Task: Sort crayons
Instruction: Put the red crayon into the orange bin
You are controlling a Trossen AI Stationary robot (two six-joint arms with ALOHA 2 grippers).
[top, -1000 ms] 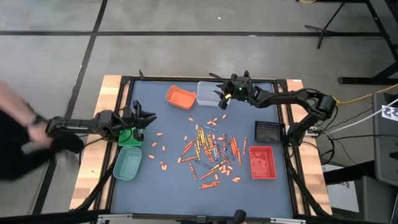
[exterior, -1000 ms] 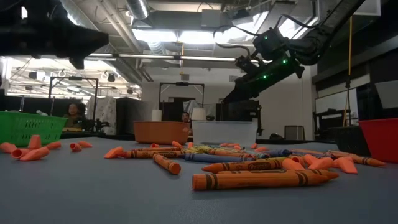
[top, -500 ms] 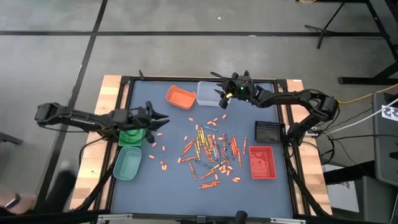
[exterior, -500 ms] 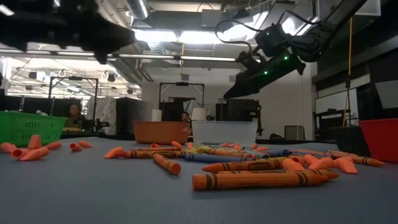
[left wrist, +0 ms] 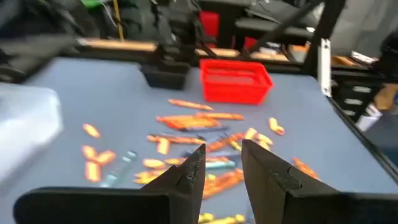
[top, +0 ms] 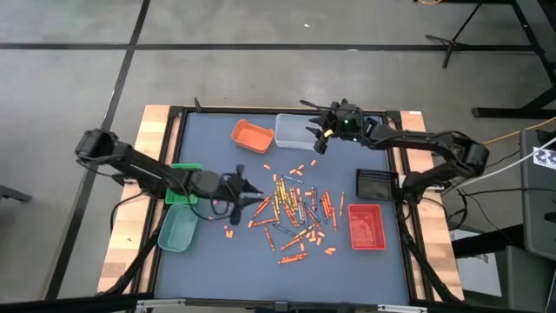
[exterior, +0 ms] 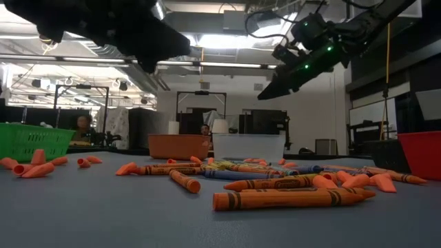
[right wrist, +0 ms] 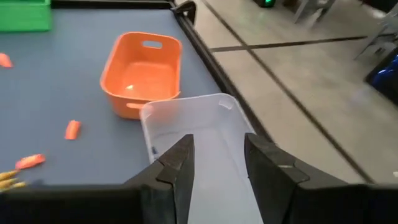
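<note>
Many crayons [top: 295, 207] lie scattered in the middle of the blue table, orange, red, yellow-green and dark ones, with short orange pieces [top: 228, 231] around them. In the low view one orange crayon [exterior: 289, 200] lies nearest. My left gripper [top: 258, 198] hangs open above the table at the pile's left edge, pointing toward the pile [left wrist: 186, 121], with nothing between its fingers [left wrist: 189, 174]. My right gripper [top: 314, 142] hangs open high over the clear tray [right wrist: 199, 124] at the table's far side, also empty.
An orange tray [top: 252, 135] stands beside the clear tray [top: 291, 130] at the far edge. A green basket [top: 181, 193] and a pale green tray [top: 178, 228] stand at the left. A black basket [top: 375, 184] and a red basket [top: 367, 226] stand at the right.
My left gripper has swung from over the green basket toward the table's right, out to the left edge of the crayon pile, tipping more downward. My right gripper has risen a little over the clear tray. The crayons have not moved.
</note>
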